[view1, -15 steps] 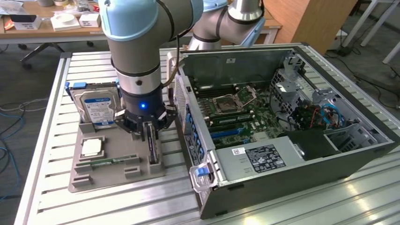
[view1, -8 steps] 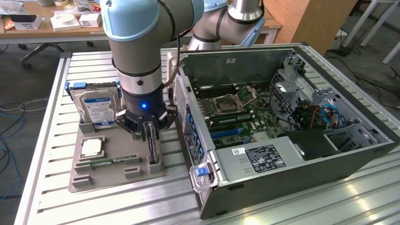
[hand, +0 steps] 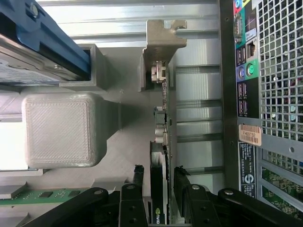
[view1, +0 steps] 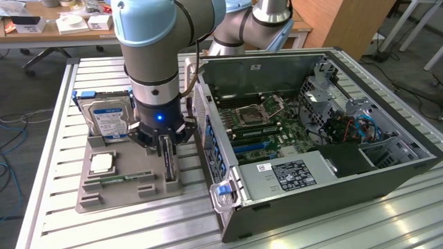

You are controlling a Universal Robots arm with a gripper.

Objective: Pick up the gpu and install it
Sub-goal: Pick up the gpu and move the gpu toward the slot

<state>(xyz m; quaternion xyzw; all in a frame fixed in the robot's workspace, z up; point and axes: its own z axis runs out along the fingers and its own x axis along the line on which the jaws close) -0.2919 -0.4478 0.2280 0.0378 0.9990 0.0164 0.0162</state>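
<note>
Tool (view1: 166, 141) is positioned left of centre in the exterior view, directly over the gpu (view1: 168, 163). The card is stood edge-on in a slot of the grey holder (view1: 104, 194) on the worktop (view1: 49, 223), just beside the open PC case (view1: 387, 171). In the wrist view, fingers (hand: 138, 177) are placed either side of the card. Jaws are spread, a gap is visible on one side, and nothing is clamped. A blue-labelled hard drive (view1: 109, 122) is stood upright in the holder, up-left of the tool.
</note>
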